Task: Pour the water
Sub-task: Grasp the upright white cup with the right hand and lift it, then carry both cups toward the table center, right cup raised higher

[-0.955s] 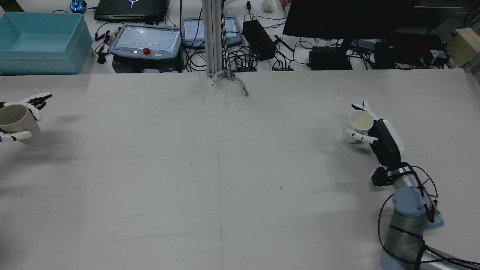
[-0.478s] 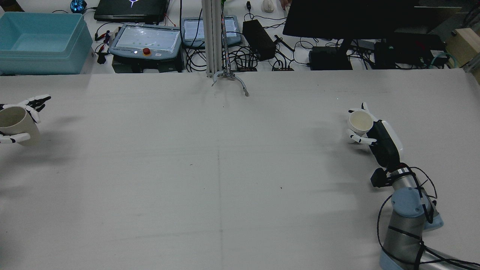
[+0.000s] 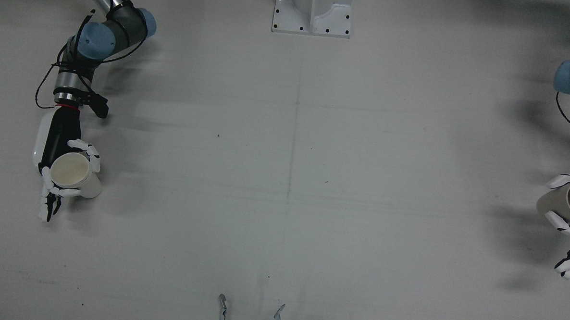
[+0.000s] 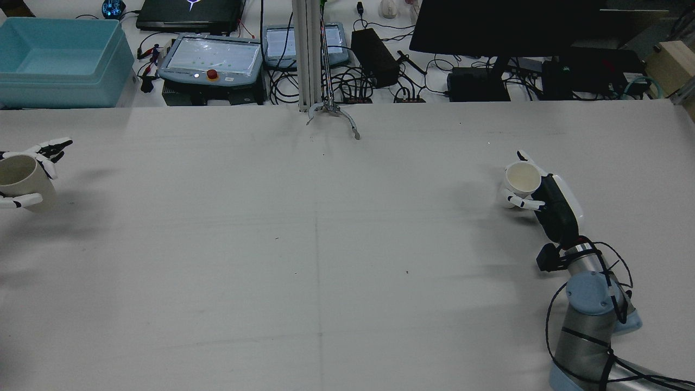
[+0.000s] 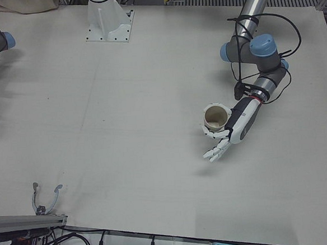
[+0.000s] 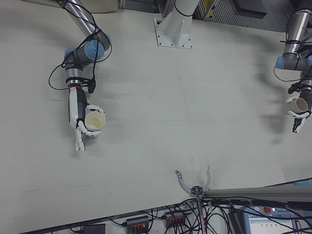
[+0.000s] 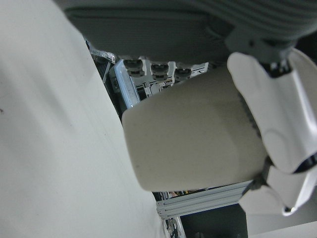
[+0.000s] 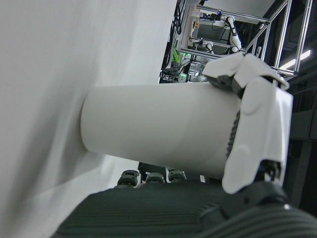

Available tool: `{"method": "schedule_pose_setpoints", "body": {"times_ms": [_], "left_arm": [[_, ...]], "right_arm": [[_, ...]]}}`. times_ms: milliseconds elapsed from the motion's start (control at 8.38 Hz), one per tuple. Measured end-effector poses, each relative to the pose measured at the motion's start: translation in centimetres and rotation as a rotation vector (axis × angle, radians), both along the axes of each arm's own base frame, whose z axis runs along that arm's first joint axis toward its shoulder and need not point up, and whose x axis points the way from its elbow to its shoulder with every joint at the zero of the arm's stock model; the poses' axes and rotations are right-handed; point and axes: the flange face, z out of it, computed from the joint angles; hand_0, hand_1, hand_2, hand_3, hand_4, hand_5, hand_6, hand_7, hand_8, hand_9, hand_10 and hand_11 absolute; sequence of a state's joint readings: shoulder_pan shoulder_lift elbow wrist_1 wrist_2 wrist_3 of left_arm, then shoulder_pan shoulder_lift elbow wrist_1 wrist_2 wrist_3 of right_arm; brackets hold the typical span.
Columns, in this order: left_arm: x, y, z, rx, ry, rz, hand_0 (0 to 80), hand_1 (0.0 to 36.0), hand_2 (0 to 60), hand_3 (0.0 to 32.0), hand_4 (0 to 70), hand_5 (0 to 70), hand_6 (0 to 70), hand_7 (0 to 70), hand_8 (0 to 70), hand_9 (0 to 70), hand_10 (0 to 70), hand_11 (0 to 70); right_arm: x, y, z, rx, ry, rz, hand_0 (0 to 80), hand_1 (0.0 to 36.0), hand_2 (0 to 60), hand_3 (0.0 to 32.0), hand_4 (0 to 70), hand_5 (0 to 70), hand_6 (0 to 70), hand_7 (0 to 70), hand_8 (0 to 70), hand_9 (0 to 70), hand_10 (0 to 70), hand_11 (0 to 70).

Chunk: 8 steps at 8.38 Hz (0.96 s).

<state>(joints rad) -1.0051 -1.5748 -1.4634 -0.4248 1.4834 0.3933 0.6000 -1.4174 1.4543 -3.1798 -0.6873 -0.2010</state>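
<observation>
My left hand (image 4: 48,149) is shut on a beige paper cup (image 4: 19,178) at the table's far left edge. It holds the cup upright, clear of the table in the left hand view (image 7: 193,144). Hand (image 5: 240,123) and cup (image 5: 215,118) also show in the left-front view. My right hand (image 4: 555,205) is shut on a white paper cup (image 4: 520,183) at the right side. This cup stands upright, its base at the table in the right hand view (image 8: 158,129). The front view shows the white cup (image 3: 74,175) and the beige cup (image 3: 563,204) far apart.
A small metal claw-shaped part (image 4: 331,115) lies at the table's far edge, below a metal post (image 4: 307,54). Behind the table are a blue bin (image 4: 59,60), teach pendants (image 4: 212,57), cables and a monitor (image 4: 505,24). The white pedestal (image 3: 313,9) stands at the robot's side.
My left hand has barely moved with the beige cup, partly out of the rear view. My right hand has shifted slightly with the white cup.
</observation>
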Motion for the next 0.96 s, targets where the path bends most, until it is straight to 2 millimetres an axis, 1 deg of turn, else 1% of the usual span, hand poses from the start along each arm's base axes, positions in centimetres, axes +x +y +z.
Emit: {"method": "schedule_pose_setpoints", "body": {"times_ms": [119, 239, 358, 478, 597, 716, 836, 955], "left_arm": [[-0.1, 0.1, 0.1, -0.001, 0.0, 0.0, 42.3, 22.6, 60.0, 0.0, 70.0, 38.2, 9.3, 14.5, 6.7, 6.8, 4.1, 6.0], [-0.2, 0.2, 0.2, -0.002, 0.001, 0.0, 41.9, 22.1, 60.0, 0.0, 70.0, 38.2, 9.5, 14.6, 6.8, 6.8, 4.1, 5.9], [-0.2, 0.3, 0.1, 0.0, 0.003, 0.0, 42.3, 22.7, 60.0, 0.0, 70.0, 39.0, 9.9, 15.1, 7.0, 7.0, 4.1, 6.0], [-0.2, 0.2, -0.1, 0.005, 0.006, 0.001, 42.5, 23.2, 60.0, 0.0, 70.0, 40.0, 10.5, 15.5, 7.2, 7.2, 4.3, 6.2], [-0.1, 0.1, -0.6, 0.012, 0.01, 0.001, 42.6, 23.2, 60.0, 0.0, 70.0, 41.0, 11.0, 16.0, 7.4, 7.4, 4.2, 6.1], [0.2, -0.2, -1.7, 0.026, 0.016, 0.004, 42.3, 23.5, 60.0, 0.0, 70.0, 41.9, 11.6, 16.4, 7.7, 7.6, 4.3, 6.3], [1.2, -0.3, -3.5, 0.041, 0.025, 0.021, 42.8, 24.7, 60.0, 0.0, 70.0, 43.2, 12.8, 17.3, 8.3, 8.1, 4.7, 6.8], [3.0, -0.7, -6.5, 0.056, 0.035, 0.049, 48.9, 34.1, 60.0, 0.0, 70.0, 49.1, 16.3, 20.0, 11.1, 11.2, 6.8, 10.6]], "right_arm": [[0.0, 0.0, -0.1, 0.001, -0.002, 0.0, 49.9, 33.8, 60.0, 0.0, 18.5, 70.0, 5.4, 15.8, 0.0, 2.0, 2.7, 6.2], [-0.1, 0.0, -0.3, 0.004, -0.007, 0.0, 50.4, 33.8, 60.0, 0.0, 18.5, 70.0, 5.9, 16.5, 0.1, 2.1, 2.5, 5.9], [-0.1, -0.1, -1.1, 0.013, -0.02, -0.001, 50.7, 35.7, 60.0, 0.0, 19.2, 70.0, 6.9, 18.8, 0.3, 2.6, 2.3, 5.7], [0.2, -0.3, -2.5, 0.022, -0.033, 0.003, 50.4, 36.0, 60.0, 0.0, 21.9, 70.0, 8.9, 21.9, 1.3, 4.4, 3.1, 7.1], [0.7, -0.5, -4.2, 0.03, -0.043, 0.012, 50.9, 36.0, 60.0, 0.0, 28.7, 70.0, 12.9, 28.2, 5.1, 9.3, 6.0, 11.5], [1.3, -0.8, -5.7, 0.038, -0.052, 0.024, 56.3, 36.0, 60.0, 0.0, 35.8, 70.0, 17.4, 35.1, 9.5, 15.1, 9.2, 16.6], [1.7, -1.1, -6.8, 0.047, -0.062, 0.033, 75.5, 36.0, 60.0, 0.0, 44.7, 70.0, 23.5, 43.5, 15.2, 22.8, 13.2, 22.9], [2.0, -1.2, -8.1, 0.06, -0.076, 0.039, 80.0, 36.0, 60.0, 0.0, 50.8, 70.0, 27.2, 47.6, 18.3, 27.2, 15.2, 26.1]]}}
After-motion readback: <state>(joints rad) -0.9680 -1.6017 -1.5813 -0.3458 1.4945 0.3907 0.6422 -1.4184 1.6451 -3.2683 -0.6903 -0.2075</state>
